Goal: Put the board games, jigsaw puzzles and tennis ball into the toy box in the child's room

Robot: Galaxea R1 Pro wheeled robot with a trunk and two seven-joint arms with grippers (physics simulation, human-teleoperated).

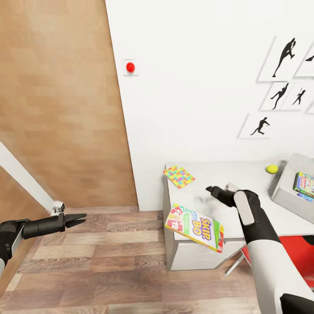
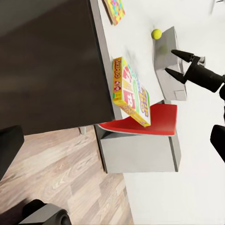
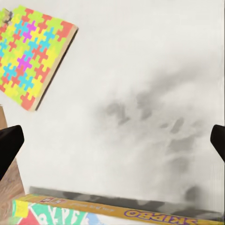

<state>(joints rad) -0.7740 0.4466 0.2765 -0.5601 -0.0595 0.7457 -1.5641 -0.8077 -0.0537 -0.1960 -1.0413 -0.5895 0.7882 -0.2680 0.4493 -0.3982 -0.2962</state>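
While both claws gape empty, the toy box (image 1: 291, 185) holds colourful board games (image 1: 304, 184).

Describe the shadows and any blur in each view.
Head view: even, glare-free light, faint smudge beside the right gripper. Right wrist view: blotchy grey shadow on the table, Skip-Bo box edge soft. Left wrist view: dark, shaded panel, sharp elsewhere.

White wall (image 1: 192, 96), silhouette pictures (image 1: 283, 56), wood floor (image 1: 109, 266), red chair (image 1: 301, 253).
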